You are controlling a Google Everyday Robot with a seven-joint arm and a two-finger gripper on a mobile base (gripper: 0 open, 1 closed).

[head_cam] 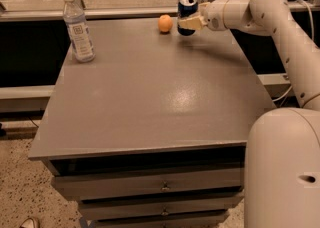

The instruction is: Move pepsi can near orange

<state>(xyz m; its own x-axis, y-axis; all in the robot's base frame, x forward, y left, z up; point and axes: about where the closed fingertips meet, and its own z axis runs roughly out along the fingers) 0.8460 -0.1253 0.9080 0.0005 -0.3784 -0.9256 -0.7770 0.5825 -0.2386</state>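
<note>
Clear water bottle (pixel 78 29) upright, far left on the grey table (pixel 150 102)

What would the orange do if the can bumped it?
It would probably roll: the orange is round and sits loose on the flat table. It looks firm, so it likely would not squash. The tool, at the table's far edge, is letting go of the pepsi can close beside it, with a gap between.

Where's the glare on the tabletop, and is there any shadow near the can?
Camera view: a soft glare patch lies on the table, slightly right of centre. Same view: the hand, at the far edge letting go of the pepsi can just right of the orange, casts with its arm a faint shadow on the tabletop to its right.
</note>
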